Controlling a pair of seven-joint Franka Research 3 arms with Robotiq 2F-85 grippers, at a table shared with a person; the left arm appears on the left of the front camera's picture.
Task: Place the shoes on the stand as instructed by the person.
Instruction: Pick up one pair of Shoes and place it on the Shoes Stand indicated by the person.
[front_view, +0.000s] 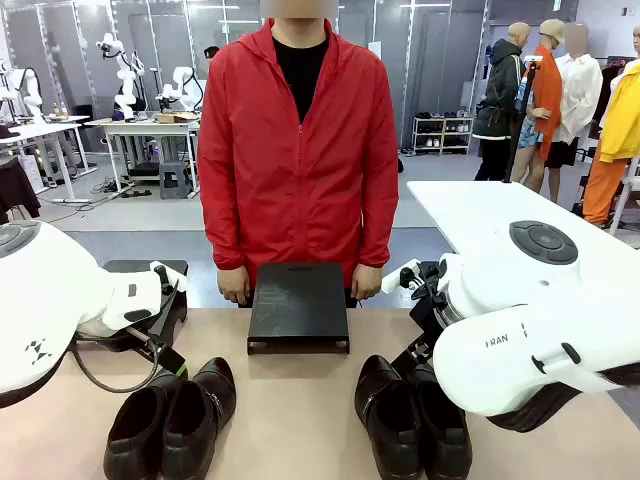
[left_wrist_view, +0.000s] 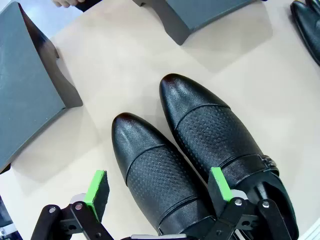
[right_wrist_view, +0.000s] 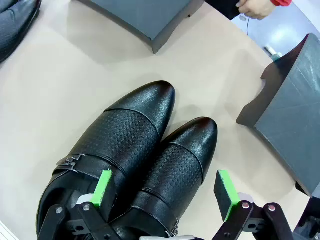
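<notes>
Two pairs of shiny black shoes stand on the tan table, one at the front left and one at the front right. My left gripper is open above the left pair; its green pads straddle the shoe nearer the picture's left. My right gripper is open above the right pair, its pads either side of the shoe on the picture's right. A black stand sits mid-table in front of the person, whose hands rest at the far edge.
A second black stand lies at the table's left behind my left arm, and a third stand at the right. The person's hand is near the middle stand's corner. Bare tabletop lies between the two pairs.
</notes>
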